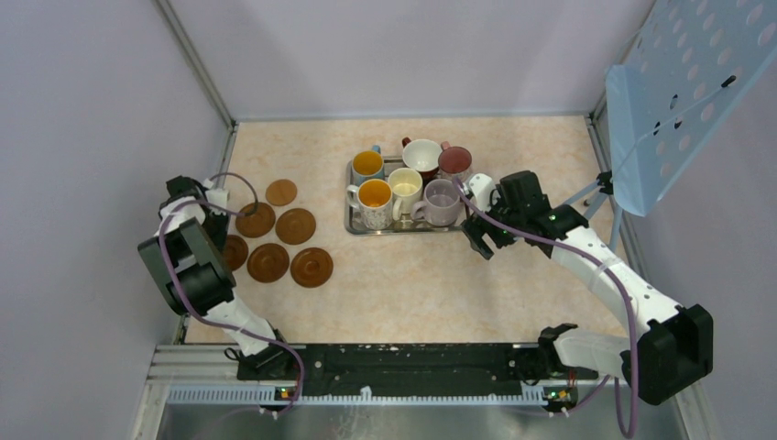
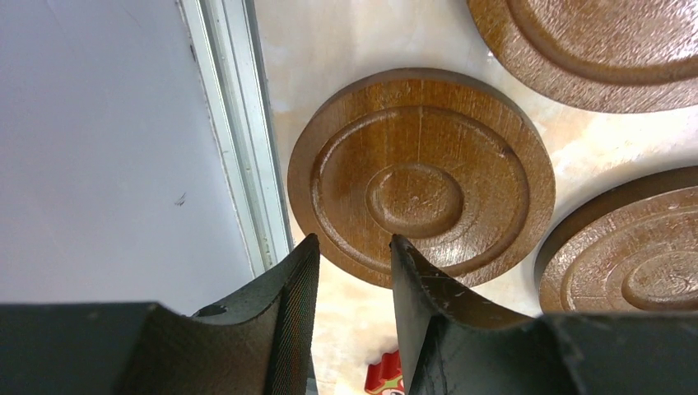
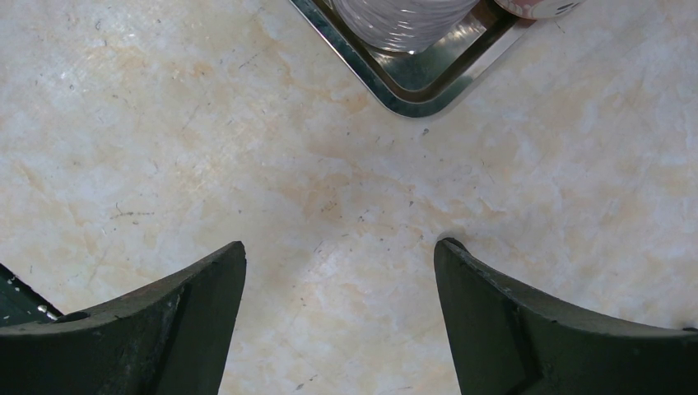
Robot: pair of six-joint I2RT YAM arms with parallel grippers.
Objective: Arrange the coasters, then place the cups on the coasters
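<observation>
The left gripper hangs over the near rim of one coaster, its fingers a narrow gap apart with nothing between them. That coaster lies flat on the surface, just beside the metal rail at the left wall. Two more coasters lie near it on the right and beyond. From above, six coasters lie spread out at the left, well apart from the steel tray that holds all six cups. Bare surface runs between them. The right gripper hovers wide apart and empty over bare surface, just off the tray's near right corner by the lilac cup. The coasters are glossy brown, with concentric rings and a sunken centre.
</observation>
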